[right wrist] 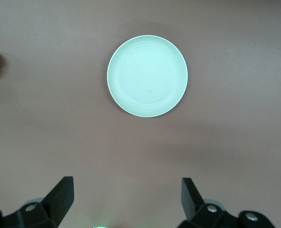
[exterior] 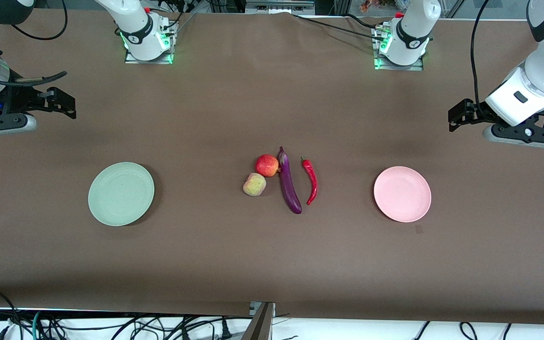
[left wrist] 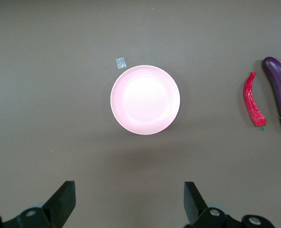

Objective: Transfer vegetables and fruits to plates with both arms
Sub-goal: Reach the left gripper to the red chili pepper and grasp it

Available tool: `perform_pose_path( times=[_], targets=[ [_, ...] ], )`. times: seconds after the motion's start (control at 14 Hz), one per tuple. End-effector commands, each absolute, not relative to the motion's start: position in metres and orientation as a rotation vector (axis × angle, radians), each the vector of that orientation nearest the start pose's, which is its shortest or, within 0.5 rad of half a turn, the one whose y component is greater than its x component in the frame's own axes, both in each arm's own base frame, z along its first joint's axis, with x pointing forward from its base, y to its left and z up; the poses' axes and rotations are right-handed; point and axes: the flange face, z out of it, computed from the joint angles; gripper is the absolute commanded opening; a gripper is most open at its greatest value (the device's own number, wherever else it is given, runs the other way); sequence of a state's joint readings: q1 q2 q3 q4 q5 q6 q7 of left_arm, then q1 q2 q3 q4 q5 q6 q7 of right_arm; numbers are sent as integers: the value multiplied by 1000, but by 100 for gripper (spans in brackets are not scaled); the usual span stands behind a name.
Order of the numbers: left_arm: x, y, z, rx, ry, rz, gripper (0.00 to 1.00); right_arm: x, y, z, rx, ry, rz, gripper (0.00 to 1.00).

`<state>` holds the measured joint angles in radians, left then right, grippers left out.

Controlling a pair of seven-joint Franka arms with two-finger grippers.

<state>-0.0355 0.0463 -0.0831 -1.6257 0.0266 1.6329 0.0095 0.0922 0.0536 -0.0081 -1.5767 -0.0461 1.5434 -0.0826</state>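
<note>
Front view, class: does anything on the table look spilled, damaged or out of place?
Nothing stands out. Both plates, green and pink, sit empty; the produce lies between them. Only a small tape scrap lies by the pink plate.

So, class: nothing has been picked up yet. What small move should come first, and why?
Probably the left gripper should swing in over the chili pepper. Both plates, pink and green, are bare, all four items lie mid-table, and both grippers hang open at the table's ends, the right gripper above the green plate's end. The chili lies closest to the pink plate.
</note>
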Motion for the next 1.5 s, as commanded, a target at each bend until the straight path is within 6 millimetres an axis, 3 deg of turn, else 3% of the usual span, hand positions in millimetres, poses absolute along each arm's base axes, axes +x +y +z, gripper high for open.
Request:
perform_pose_path(
  times=[0.0, 0.36, 0.43, 0.64, 0.72, 0.86, 1.15, 1.29, 1.43],
  targets=[
    [571, -63, 585, -3107, 232, 60, 100, 566, 40, 596, -3170, -278, 140, 100],
    [572, -66, 581, -3106, 239, 69, 100, 566, 39, 596, -3170, -275, 140, 100],
    [580, -68, 560, -3105, 240, 133, 100, 566, 39, 596, -3170, -275, 140, 100],
    [580, -79, 531, -3091, 275, 278, 100, 566, 39, 596, -3171, -273, 140, 100],
    [582, -90, 514, -3085, 303, 335, 100, 566, 39, 596, -3170, -275, 140, 100],
    [586, -132, 479, -3090, 358, 414, 100, 566, 39, 596, -3170, -275, 140, 100],
    [618, -175, 389, -3250, 0, 445, 100, 566, 38, 596, -3171, -270, 140, 100],
    [628, -209, 338, -3283, -28, 383, 100, 566, 39, 596, -3171, -270, 140, 100],
    [626, -246, 297, -3289, -52, 339, 100, 566, 39, 596, -3171, -270, 140, 100]
  ],
)
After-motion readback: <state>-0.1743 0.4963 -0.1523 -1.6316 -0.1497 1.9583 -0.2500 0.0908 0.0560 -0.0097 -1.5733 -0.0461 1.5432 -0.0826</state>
